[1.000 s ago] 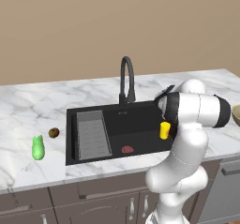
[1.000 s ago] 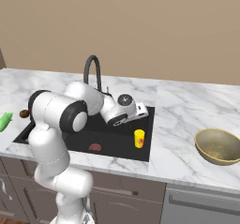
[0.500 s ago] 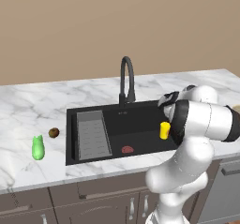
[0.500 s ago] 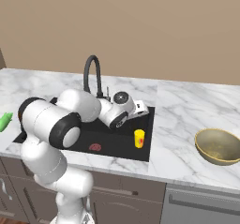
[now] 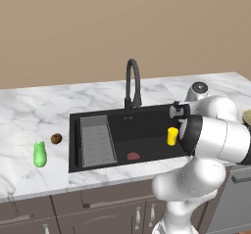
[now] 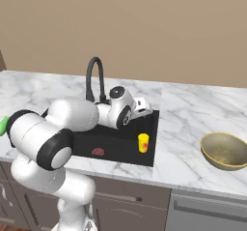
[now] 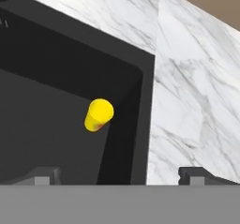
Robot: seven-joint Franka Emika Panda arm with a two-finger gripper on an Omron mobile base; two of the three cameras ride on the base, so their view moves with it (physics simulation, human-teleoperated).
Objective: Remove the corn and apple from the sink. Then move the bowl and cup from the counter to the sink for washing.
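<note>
The yellow cup (image 5: 172, 136) (image 6: 143, 142) (image 7: 99, 115) stands in the right end of the black sink (image 5: 88, 167) (image 6: 153, 143) (image 7: 140, 124). My gripper (image 5: 179, 115) (image 6: 146, 107) (image 7: 119, 174) hangs open and empty high above the cup, near the sink's right wall. The tan bowl (image 6: 224, 150) (image 5: 246, 116) rests on the counter (image 5: 29, 115) (image 6: 183, 114) (image 7: 187, 78) to the right of the sink. Left of the sink lie the green corn (image 5: 39, 154) (image 6: 3, 124) and the small brownish apple (image 5: 56, 138).
A flat reddish item (image 5: 133, 156) (image 6: 98, 152) lies on the sink floor. The ribbed drain rack (image 5: 97, 141) fills the sink's left part. The black arched faucet (image 5: 132, 81) (image 6: 94, 78) rises behind the basin. My bulky arm (image 5: 215, 140) (image 6: 58, 128) leans over the sink's front edge.
The arm's elbow has swung lower and closer to the cameras while the hand stayed over the sink's right end. The cup has not moved, and the jaws stay open.
</note>
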